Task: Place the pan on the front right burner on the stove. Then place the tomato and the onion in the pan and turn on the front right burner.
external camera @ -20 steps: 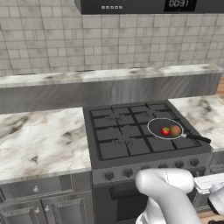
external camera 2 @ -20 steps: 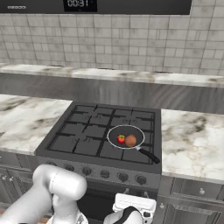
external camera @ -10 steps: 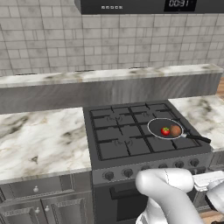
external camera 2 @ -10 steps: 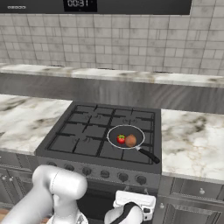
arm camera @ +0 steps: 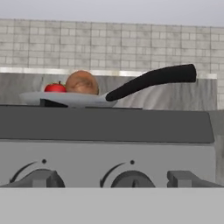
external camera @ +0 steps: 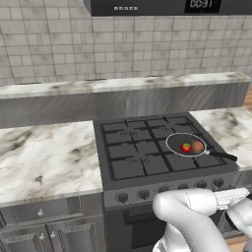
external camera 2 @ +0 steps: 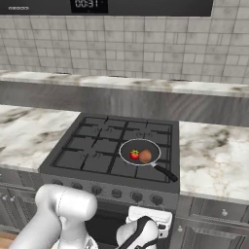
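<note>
The black pan rests on the front right burner of the stove, its handle pointing to the front right. Inside it the red tomato lies touching the brown onion. My gripper hangs low in front of the stove's knob row, facing the right-hand knobs. Its fingertips are spread wide apart, and nothing is between them.
A row of round dark knobs runs along the stove front. Marble counters flank the stove on the left and right. A raised ledge and tiled wall stand behind, with a microwave overhead. Cabinet drawers sit below the counters.
My hand has crept slightly left and upward before the stove front. Pan, tomato and onion have stayed where they were.
</note>
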